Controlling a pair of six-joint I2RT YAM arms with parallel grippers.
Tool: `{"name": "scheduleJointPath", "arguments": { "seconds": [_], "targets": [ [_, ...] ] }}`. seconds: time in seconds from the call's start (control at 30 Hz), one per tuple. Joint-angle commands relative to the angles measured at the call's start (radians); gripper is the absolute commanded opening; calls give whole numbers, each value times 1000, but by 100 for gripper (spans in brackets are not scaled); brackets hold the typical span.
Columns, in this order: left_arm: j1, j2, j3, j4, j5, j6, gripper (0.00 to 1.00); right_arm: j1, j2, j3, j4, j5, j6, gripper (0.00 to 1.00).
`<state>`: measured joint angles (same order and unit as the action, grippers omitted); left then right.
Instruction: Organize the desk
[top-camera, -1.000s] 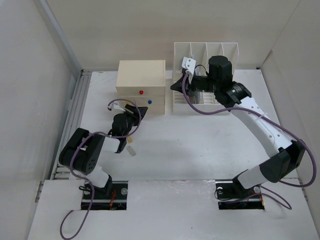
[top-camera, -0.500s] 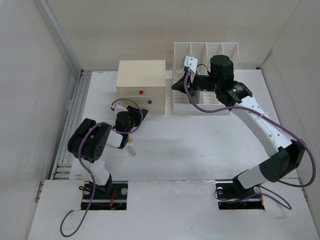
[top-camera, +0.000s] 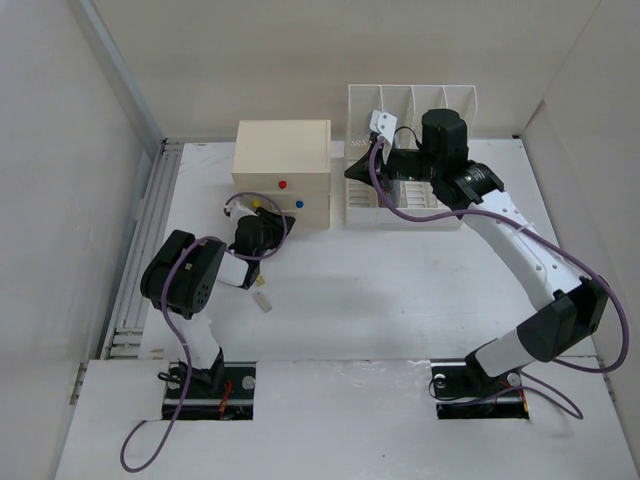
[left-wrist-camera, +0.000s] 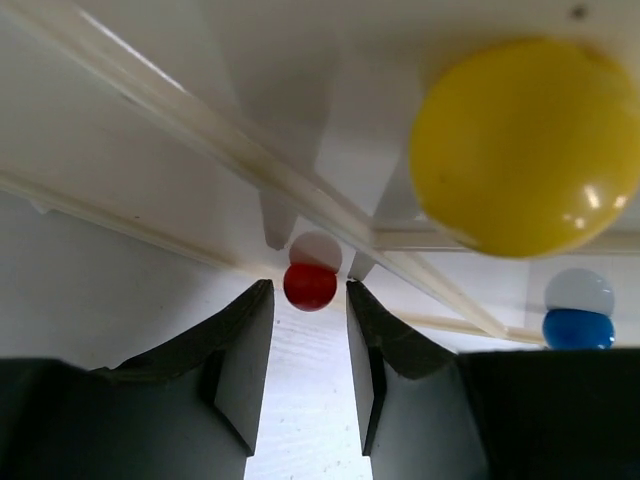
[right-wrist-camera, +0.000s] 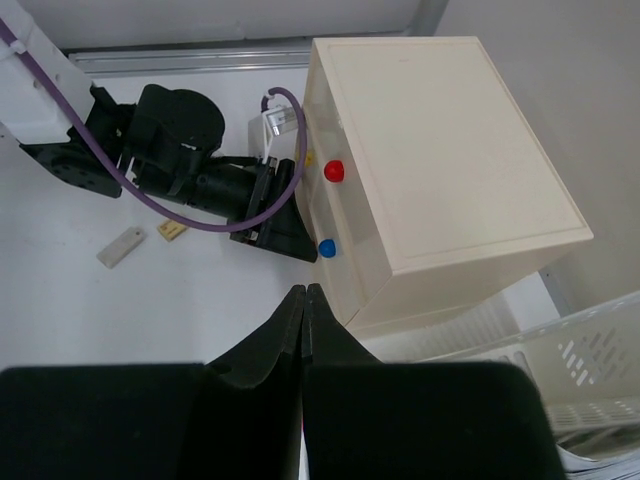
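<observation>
Left gripper (left-wrist-camera: 307, 290) is sitting part-open, gripping nothing, nosing right against the drawer box (top-camera: 282, 150) front beside its yellow knob (left-wrist-camera: 520, 140). Right gripper (right-wrist-camera: 303, 295) is hanging pinched shut and empty over the file rack's (top-camera: 440, 100) left edge. White desk (top-camera: 400, 290) is spreading roomy under both.

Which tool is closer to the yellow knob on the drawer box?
Left. The left tool sits right beside the yellow knob; the right tool is farther off, by the file rack.

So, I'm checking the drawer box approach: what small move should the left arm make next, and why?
Probably close the left pincer on the red knob: it sits inside the part-open gap in the wrist view.
</observation>
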<state>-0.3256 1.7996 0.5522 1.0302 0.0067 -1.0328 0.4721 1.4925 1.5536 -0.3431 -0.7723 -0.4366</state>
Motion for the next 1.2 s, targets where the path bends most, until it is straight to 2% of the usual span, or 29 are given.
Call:
{"name": "scheduleJointPath", "arguments": {
  "seconds": [0.0, 0.07, 0.17, 0.23, 0.57, 0.7, 0.83, 0.87, 0.9, 0.93, 0.97, 1.0, 1.03, 1.07, 1.13, 1.17],
  "targets": [
    [8, 0, 48, 1, -48, 23, 32, -4, 0, -9, 44, -38, 12, 1],
    [8, 9, 48, 1, -48, 33, 32, -4, 9, -9, 44, -38, 12, 1],
    [8, 9, 48, 1, -48, 33, 14, -4, 9, -9, 35, -38, 12, 1],
    [8, 9, 20, 21, -39, 33, 7, -4, 9, -9, 35, -47, 12, 1],
    [-49, -143, -265, 156, -39, -13, 7, -4, 28, 0, 26, -76, 12, 1],
    [-81, -193, -301, 180, -48, -23, 7, -4, 28, 0, 26, -76, 12, 1],
    [-92, -235, -322, 136, -48, -32, 7, -4, 37, 0, 16, -87, 12, 1],
    [-92, -249, -322, 116, -48, -32, 19, -4, 37, 0, 16, -73, 12, 4],
    [-92, -258, -322, 116, -48, -32, 20, -4, 37, 0, 16, -73, 12, 4],
    [-101, -269, -331, 116, -48, -32, 41, -4, 37, 0, 16, -73, 12, 8],
    [-101, -279, -331, 116, -48, -32, 54, -4, 37, 0, 16, -61, 12, 10],
    [-101, -293, -342, 104, -48, -32, 62, -4, 37, 0, 16, -61, 12, 15],
    [-101, -328, -342, 88, -48, -32, 68, -4, 37, 0, 16, -52, 12, 29],
    [-110, -351, -351, 88, -39, -21, 74, -4, 37, 0, 16, -42, 12, 32],
    [-122, -435, -351, 23, -39, -21, 78, -4, 37, 0, 7, -30, 12, 38],
    [-133, -469, -362, -1, -39, -21, 78, -4, 37, 0, -2, -13, 0, 48]
  ]
}}
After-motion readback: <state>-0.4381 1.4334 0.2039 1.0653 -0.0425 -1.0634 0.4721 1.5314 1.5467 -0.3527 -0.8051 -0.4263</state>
